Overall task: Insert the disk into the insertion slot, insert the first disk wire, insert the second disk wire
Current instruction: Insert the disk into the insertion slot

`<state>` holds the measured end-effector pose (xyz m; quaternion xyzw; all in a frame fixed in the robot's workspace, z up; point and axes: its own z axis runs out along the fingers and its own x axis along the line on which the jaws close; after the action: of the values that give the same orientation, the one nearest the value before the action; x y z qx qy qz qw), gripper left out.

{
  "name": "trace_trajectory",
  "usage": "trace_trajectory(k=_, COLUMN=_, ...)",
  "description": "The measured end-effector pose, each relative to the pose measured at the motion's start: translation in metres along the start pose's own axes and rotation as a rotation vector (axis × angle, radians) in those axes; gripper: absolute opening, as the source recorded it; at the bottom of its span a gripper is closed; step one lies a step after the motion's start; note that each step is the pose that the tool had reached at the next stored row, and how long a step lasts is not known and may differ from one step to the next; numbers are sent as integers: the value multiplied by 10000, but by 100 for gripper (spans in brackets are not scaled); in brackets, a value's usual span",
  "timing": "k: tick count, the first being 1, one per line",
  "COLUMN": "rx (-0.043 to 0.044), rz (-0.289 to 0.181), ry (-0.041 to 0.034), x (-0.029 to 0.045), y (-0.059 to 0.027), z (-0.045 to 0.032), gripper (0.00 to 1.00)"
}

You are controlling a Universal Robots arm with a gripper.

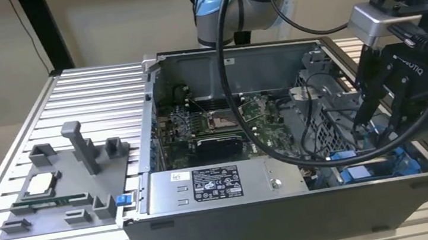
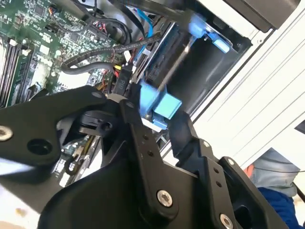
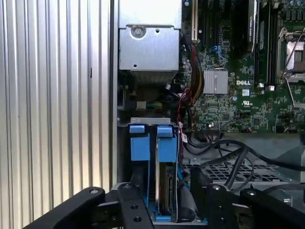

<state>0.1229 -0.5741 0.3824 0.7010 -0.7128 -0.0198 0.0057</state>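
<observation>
The disk (image 3: 167, 186) stands on edge in its bright blue carrier (image 2: 159, 105), down in the insertion slot (image 3: 143, 121) at the front corner of the open computer case (image 1: 287, 208), on the exterior view's right. My black gripper (image 1: 376, 130) hangs over that corner, open. Its fingers (image 3: 133, 202) straddle one end of the carrier with a small gap on each side. Black cables (image 3: 228, 157) and a thin blue wire (image 2: 145, 24) lie loose beside the bay; I cannot tell where their plugs are.
A grey power supply box (image 1: 213, 186) sits along the case's front wall beside the bay, with the green motherboard (image 1: 214, 123) behind it. A grey parts fixture (image 1: 62, 190) lies on the slatted table (image 1: 91, 91) at the exterior view's left. A person's blue sleeve (image 2: 274, 200) is near the table.
</observation>
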Motion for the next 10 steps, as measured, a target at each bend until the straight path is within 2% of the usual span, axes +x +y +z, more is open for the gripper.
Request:
trace_trajectory(k=8, rx=0, rz=5, ry=0, x=-1, y=0, z=1, gripper=100)
trace_trajectory(k=10, rx=0, rz=46, ry=0, x=-1, y=1, z=-21, gripper=100)
